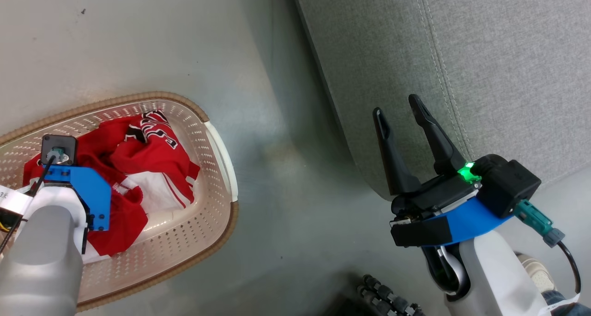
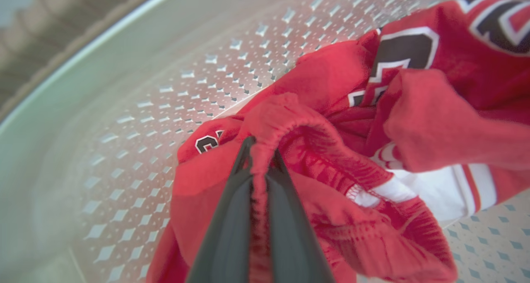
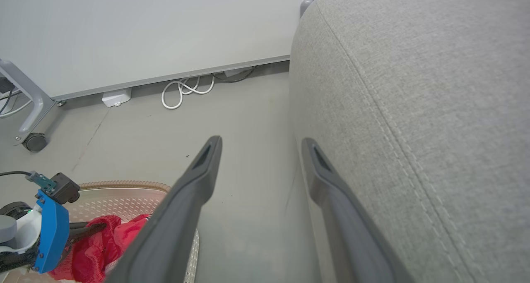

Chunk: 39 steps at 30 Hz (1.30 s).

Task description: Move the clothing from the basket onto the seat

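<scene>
clothing [image 1: 157, 161], red with white panels, lies bunched in the basket [image 1: 210, 214] on the floor [image 1: 286, 191]. left fingers [image 2: 230, 217] are clenched on its red elastic hem inside the basket. right fingers [image 1: 392, 159] stand spread and empty before the seat [image 1: 485, 52], well apart from the basket.

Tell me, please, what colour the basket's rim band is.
Brown; the rim band shows best in the head view.

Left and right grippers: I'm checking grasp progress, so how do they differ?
The left gripper is shut on a red fold of the clothing; the right gripper is open and empty. The left is down in the basket; the right is beside the seat. Both have long dark fingers.
</scene>
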Motion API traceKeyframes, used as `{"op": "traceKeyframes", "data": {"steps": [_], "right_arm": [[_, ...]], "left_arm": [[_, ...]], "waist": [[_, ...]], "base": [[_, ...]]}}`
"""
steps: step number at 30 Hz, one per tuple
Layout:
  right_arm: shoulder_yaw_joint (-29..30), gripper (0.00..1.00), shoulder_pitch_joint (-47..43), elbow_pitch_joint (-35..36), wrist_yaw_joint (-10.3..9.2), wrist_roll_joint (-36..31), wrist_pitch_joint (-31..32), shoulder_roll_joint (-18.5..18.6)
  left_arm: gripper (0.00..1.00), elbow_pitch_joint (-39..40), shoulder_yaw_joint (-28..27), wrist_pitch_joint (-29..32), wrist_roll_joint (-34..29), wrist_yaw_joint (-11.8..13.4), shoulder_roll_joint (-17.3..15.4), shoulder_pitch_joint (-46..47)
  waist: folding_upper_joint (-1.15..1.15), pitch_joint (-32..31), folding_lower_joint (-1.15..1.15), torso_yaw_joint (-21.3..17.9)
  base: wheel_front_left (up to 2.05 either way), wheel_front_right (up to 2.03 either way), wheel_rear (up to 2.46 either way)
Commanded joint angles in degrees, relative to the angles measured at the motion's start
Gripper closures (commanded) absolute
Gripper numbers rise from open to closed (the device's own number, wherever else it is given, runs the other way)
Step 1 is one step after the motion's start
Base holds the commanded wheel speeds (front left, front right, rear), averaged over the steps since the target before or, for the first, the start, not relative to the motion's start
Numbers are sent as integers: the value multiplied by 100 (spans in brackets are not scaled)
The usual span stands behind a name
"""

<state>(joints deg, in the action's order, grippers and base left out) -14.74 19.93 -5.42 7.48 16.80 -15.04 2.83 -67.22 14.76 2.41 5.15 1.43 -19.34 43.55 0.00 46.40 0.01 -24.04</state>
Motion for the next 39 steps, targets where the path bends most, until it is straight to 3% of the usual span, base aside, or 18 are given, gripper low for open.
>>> {"op": "traceKeyframes", "data": {"steps": [1,13,23,33,39], "right_arm": [[15,0,90,-4,3,-5,-21,10],[206,0,49,-181,3,-213,-21,12],[454,0,-196,-454,3,-645,-20,15],[495,0,-564,-722,3,-799,-20,14],[401,0,-763,-893,3,-780,-20,14]], "left_arm": [[100,-31,-24,-41,50,-30,14,85],[100,-130,-113,-243,432,-88,646,-126],[100,-192,45,-631,633,-548,1251,-464],[100,-46,405,-993,762,-841,1565,-630],[100,350,737,-1021,1092,-895,1642,-661]], "waist": [[0,-28,-1,26],[0,-743,-1,443],[0,-1975,-1,1085],[0,-3041,-1,1565],[0,-3541,-1,1679]], "base": [[0,0,0],[0,0,0],[0,0,0],[0,0,0],[0,0,0]]}}
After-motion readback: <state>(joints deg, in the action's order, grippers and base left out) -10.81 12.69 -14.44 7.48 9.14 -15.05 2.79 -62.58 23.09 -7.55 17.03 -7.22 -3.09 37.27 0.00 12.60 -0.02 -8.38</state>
